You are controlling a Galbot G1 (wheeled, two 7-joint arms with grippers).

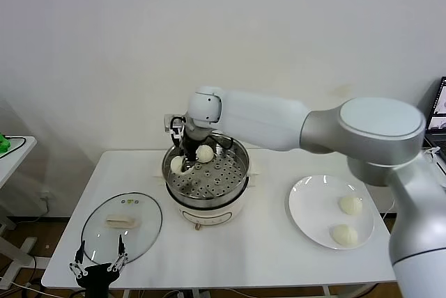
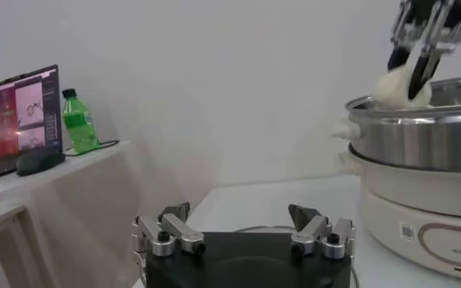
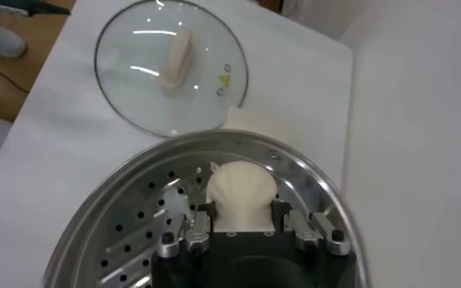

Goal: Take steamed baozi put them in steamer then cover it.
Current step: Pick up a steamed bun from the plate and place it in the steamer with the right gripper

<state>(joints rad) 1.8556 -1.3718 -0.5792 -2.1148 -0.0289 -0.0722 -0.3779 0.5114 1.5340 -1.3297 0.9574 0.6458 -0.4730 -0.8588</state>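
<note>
My right gripper (image 1: 185,161) (image 3: 242,213) reaches down into the steamer (image 1: 240,173) (image 3: 316,184) (image 2: 418,141) and is shut on a steamed baozi (image 1: 178,165) (image 3: 240,192) (image 2: 394,88) by its left wall. Another baozi (image 1: 205,153) sits just right of the fingers, near the back rim. Two more baozi (image 1: 350,205) (image 1: 343,234) lie on the white plate (image 1: 301,207) at the right. Parked at the table's front left corner, my left gripper (image 1: 97,255) (image 2: 242,219) is open with nothing between its fingers.
The glass lid (image 1: 97,225) (image 3: 136,47) with a cream handle lies flat on the table, front left of the steamer. A side table at the far left holds a laptop (image 2: 19,109), a mouse and a green bottle (image 2: 80,121).
</note>
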